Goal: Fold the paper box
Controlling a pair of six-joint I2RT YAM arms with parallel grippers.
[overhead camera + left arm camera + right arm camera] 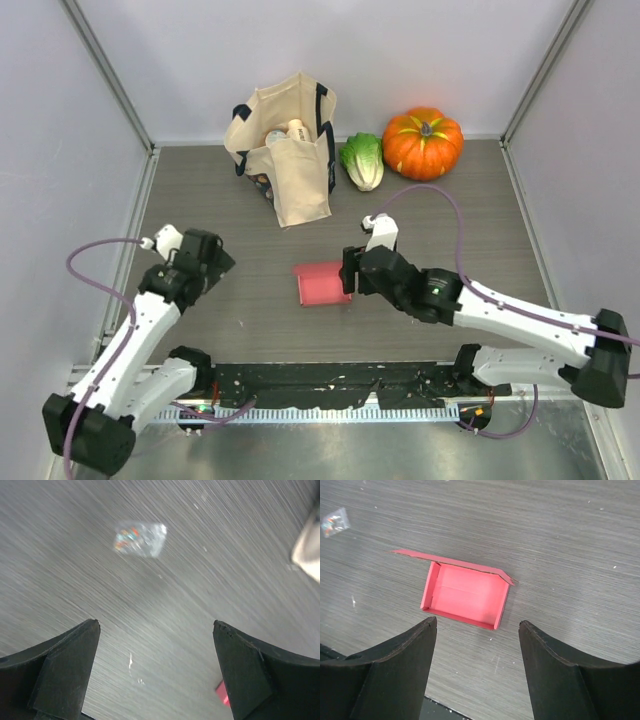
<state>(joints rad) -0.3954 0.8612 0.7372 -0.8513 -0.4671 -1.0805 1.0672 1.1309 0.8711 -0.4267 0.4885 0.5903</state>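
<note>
Right gripper (477,625) hovering, jaws standing apart, gripping nothing, the paper box (465,595) lying just ahead on the table (560,540), open face pointing up, long axis running left-right across the wrist view, lid flap rising along its far edge, left gripper (156,625) gaping wide, well apart.

The paper box (322,283) lies on the table (470,215) between left gripper (218,262) and right gripper (348,272). Behind, left to right: bag (285,150), cabbage (363,160), pumpkin (423,142).

Pink paper box (465,597); orange pumpkin (423,142); cream tote bag (300,175), navy handles; grey woodgrain table (200,190).
</note>
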